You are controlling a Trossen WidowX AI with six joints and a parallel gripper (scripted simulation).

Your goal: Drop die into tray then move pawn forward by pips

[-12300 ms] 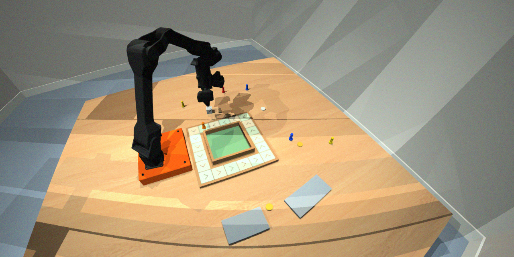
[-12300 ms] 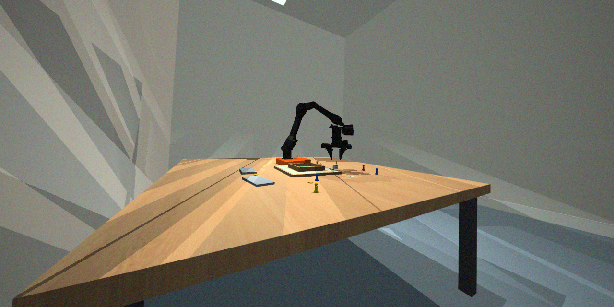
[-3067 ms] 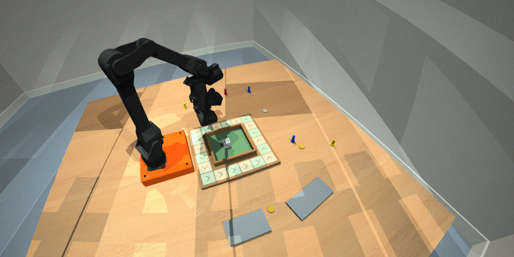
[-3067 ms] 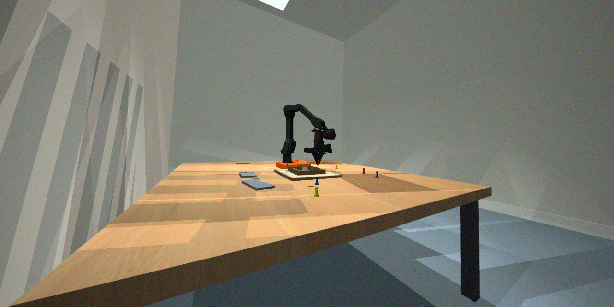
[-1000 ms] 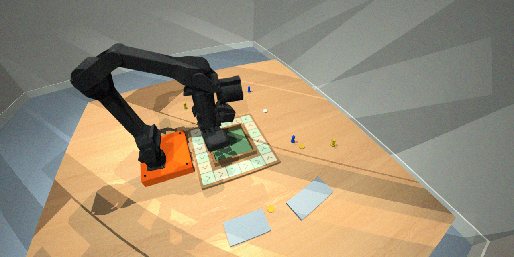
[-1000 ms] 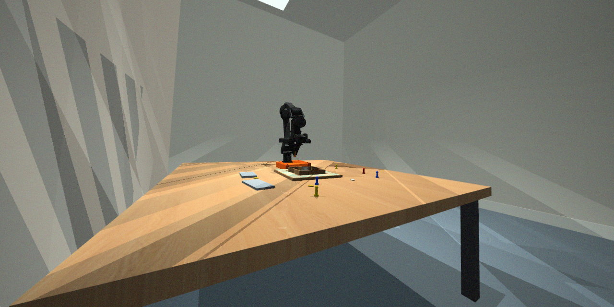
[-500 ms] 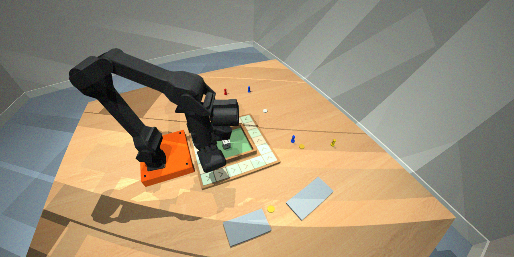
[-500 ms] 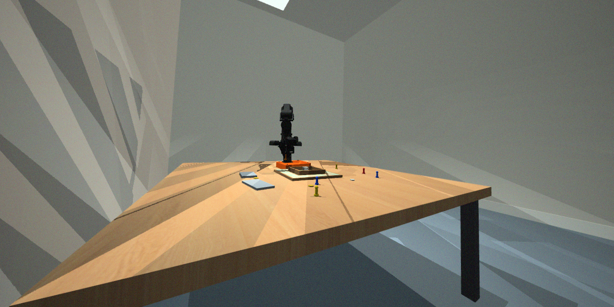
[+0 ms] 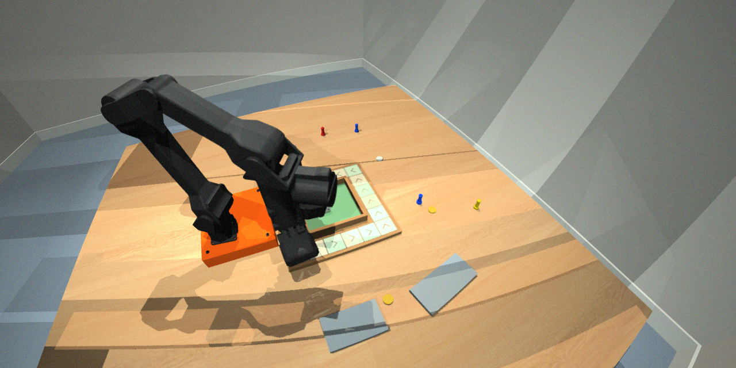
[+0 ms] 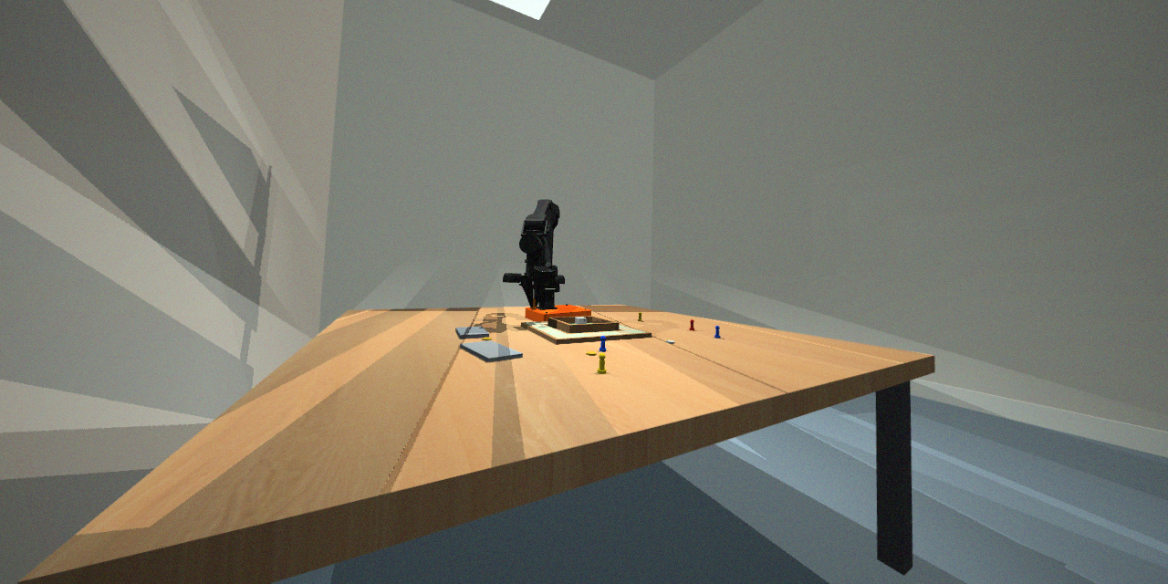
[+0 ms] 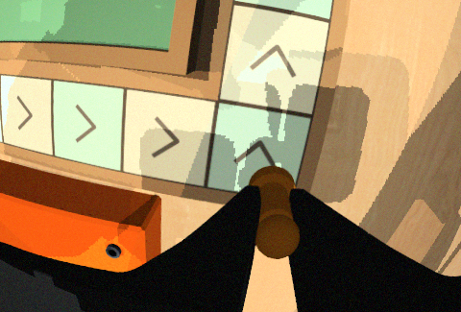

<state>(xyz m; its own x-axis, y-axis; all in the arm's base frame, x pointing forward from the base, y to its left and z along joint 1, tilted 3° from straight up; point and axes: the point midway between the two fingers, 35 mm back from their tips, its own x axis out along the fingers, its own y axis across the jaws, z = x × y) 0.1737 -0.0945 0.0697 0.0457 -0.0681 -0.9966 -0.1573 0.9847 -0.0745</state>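
While the gripper (image 9: pixel 298 246) (image 10: pixel 545 279) (image 11: pixel 273 200) pinches the pawn (image 11: pixel 278 235) | board (image 9: pixel 386 225) (image 10: pixel 629 333) (image 11: pixel 134 154), base-side table (image 9: pixel 514 232) (image 10: pixel 693 401) (image 11: pixel 394 14) edge | align over counted square, lower upright.

The board's squares (image 9: pixel 352 237) (image 11: pixel 88 123) alternate mint green and cream, each with a brown arrow chevron.

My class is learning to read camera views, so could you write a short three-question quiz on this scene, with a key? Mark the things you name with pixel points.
1. Multiple choice: what do the fingers of the black tool (image 11: pixel 275 197) hold?
a) a red pawn
b) a brown, rounded pawn (image 11: pixel 276 213)
c) a yellow disc

2. True or false: the pale, cube-shaped die (image 9: pixel 328 210) (image 10: pixel 580 319) lies outside the brown-walled square tray (image 9: pixel 344 223) (image 10: pixel 584 328) (image 11: pixel 178 58).

3. Fill in: the top view shows ___ flat, grey-blue rectangular plates (image 9: pixel 355 325) (image 9: pixel 443 283) (image 10: pixel 472 331) (image 10: pixel 490 350).

Key: 1 b; 2 false; 3 two
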